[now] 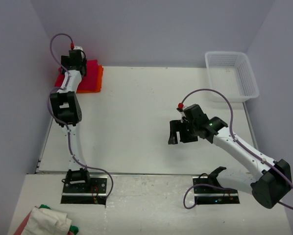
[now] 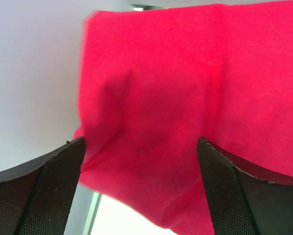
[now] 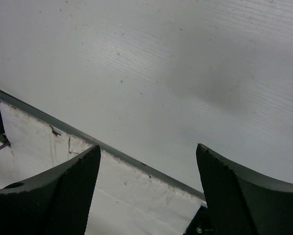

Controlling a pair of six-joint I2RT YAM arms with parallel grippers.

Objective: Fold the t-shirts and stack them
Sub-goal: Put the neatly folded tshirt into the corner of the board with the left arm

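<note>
From above, the left gripper is at the far left corner of the flat white table, directly over a soft crimson-red t-shirt. This shirt is folded and lies on top of a bright orange t-shirt, of which only a narrow strip shows along the right edge. Together they make one stack close to the left wall. From this view I cannot tell how the left fingers stand, because the wrist covers them. The right gripper hangs over the bare middle-right part of the table, well apart from the stack, with its two dark fingers separated. A white plastic basket with a lattice wall stands at the far right corner. A pale bundle of cloth with green and red bits lies at the near left, in front of the arm bases.

In the left wrist view, the crimson-red t-shirt fills the middle and right of the frame, with soft wrinkles. The black fingers of the left gripper are wide apart and pinch nothing.

In the right wrist view, the right gripper is also spread wide, holding nothing, above the white table and the dark strip at its edge.
</note>
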